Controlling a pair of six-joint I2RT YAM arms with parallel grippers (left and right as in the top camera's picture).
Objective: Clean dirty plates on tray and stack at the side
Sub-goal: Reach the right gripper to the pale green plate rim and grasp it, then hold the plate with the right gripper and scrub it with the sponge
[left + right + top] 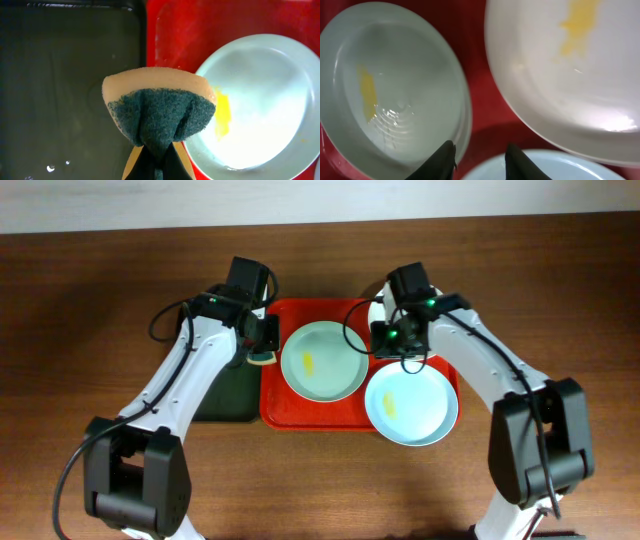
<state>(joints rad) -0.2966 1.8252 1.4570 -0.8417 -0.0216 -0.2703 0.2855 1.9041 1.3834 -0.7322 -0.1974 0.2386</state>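
Note:
The red tray (277, 412) holds a pale green plate (322, 360) with a yellow smear. A pale blue plate (410, 403), also smeared, overlaps the tray's right edge. A white plate (560, 75) with a yellow smear lies at the tray's back right, mostly hidden under my right arm in the overhead view. My left gripper (159, 150) is shut on a green-and-tan sponge (157, 107) at the tray's left rim, beside the green plate (255, 100). My right gripper (481, 152) hovers with fingers apart over red tray floor (480, 100), between the green plate (395, 90) and the blue plate's rim (545, 167).
A dark green tray (228, 390) lies left of the red tray, partly under my left arm, with water drops on its floor (65, 75). Brown wooden table (80, 330) surrounds both trays.

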